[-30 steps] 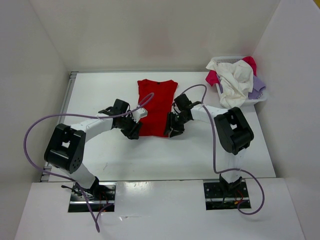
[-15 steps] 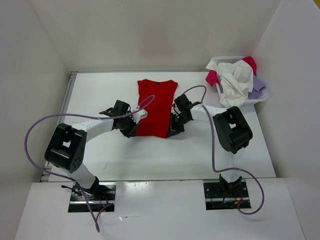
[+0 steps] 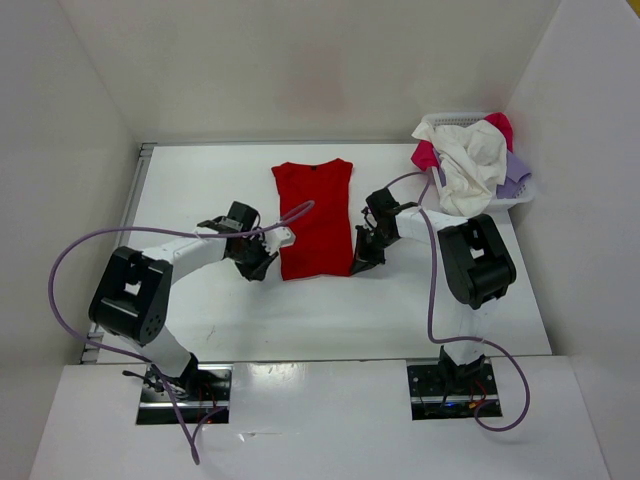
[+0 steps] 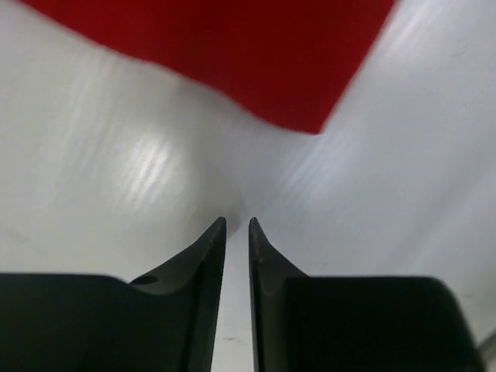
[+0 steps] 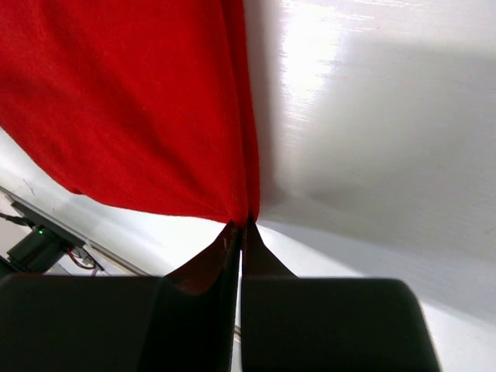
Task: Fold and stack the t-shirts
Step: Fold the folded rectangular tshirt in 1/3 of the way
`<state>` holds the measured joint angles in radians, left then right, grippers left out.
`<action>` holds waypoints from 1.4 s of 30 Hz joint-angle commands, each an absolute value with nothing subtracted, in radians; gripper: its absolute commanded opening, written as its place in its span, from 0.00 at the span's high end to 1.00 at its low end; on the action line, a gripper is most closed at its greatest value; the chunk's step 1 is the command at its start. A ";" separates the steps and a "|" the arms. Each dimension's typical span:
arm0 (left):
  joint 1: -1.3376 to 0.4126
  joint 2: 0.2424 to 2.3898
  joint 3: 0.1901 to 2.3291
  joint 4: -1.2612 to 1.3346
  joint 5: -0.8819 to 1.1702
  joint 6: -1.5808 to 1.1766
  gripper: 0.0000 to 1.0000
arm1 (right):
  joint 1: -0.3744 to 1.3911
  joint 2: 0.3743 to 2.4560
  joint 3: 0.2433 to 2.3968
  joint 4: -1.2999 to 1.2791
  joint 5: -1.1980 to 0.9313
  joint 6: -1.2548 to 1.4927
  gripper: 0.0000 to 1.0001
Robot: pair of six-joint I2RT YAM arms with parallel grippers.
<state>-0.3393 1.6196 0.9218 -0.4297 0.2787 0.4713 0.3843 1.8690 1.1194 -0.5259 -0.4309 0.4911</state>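
While the red t-shirt (image 3: 315, 215) lies flat in the middle of the table (image 3: 200, 190), collar toward the top of the frame and sleeves apparently tucked in so it reads as a narrow strip, both arms sit low at its bottom hem. The right gripper (image 5: 240, 225) has its fingers pressed together, and the shirt's lower right edge runs straight down into the tips. It looks pinched there, with a taut ridge of cloth rising from the grip.

The left gripper (image 4: 236, 223) shows only a thin slit between its fingers and nothing in it. The shirt's lower left corner hangs in the upper part of that view, just ahead of the tips and apart from them. Seen from above, the left gripper (image 3: 262, 265) rests just left of that corner.

Holding both bottom corners would let the hem be carried up toward the collar for a cross fold, so the left side probably needs to take its corner first.

At upper right, the white mesh basket (image 3: 455, 118) holds the off-white shirt (image 3: 468, 165), a pinkish red one (image 3: 500, 128) and a lavender one (image 3: 515, 172), heaped and unfolded, so most of the job remains.
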 commanded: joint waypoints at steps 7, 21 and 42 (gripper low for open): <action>-0.420 1.609 0.916 -0.358 0.560 0.249 0.37 | 0.390 1.825 1.114 -0.543 -0.448 0.460 1.00; -0.420 1.677 0.959 -0.308 0.474 0.154 0.42 | 0.390 1.816 1.114 -0.534 -0.448 0.460 1.00; -0.420 1.788 1.025 -0.344 0.482 0.130 0.84 | 0.390 1.796 1.114 -0.534 -0.448 0.469 1.00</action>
